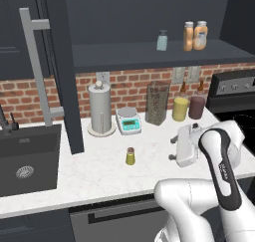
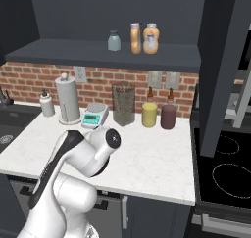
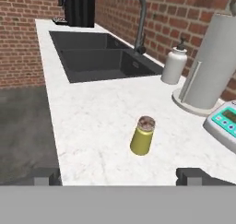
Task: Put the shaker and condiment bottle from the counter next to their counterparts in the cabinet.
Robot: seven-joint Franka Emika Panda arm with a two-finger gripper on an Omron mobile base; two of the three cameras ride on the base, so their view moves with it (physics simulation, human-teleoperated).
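Yellow-green shaker (image 3: 142,136) stands upright on the white marble counter (image 3: 92,121), alone on a bare patch, in front of the paper towel holder (image 1: 100,109) and the small kitchen scale (image 1: 128,120), sink (image 1: 25,156) off to one side. On the cabinet shelf (image 1: 149,54) above: pale blue-grey shaker (image 1: 162,40) stands apart to the left of two orange bottles (image 1: 194,35), which sit side by side; from here it looks as if one is the condiment bottle already delivered, which one I cannot tell

Gripper (image 3: 124,176) hangs above the counter with jaws spread wide, nothing between them, looking down past its fingertips (image 3: 193,174) at the shaker, which sits ahead of and between them, not yet touched

Step in hand, as judged: fetch the shaker. To do it well
- centre the jaws on the body below the brownish cap
- come straight on so neither finger clips and tips it
- close squarely on the round wall, then lift before swinging toward the shelf
- set it beside the blue-grey one, clear of the shelf lip
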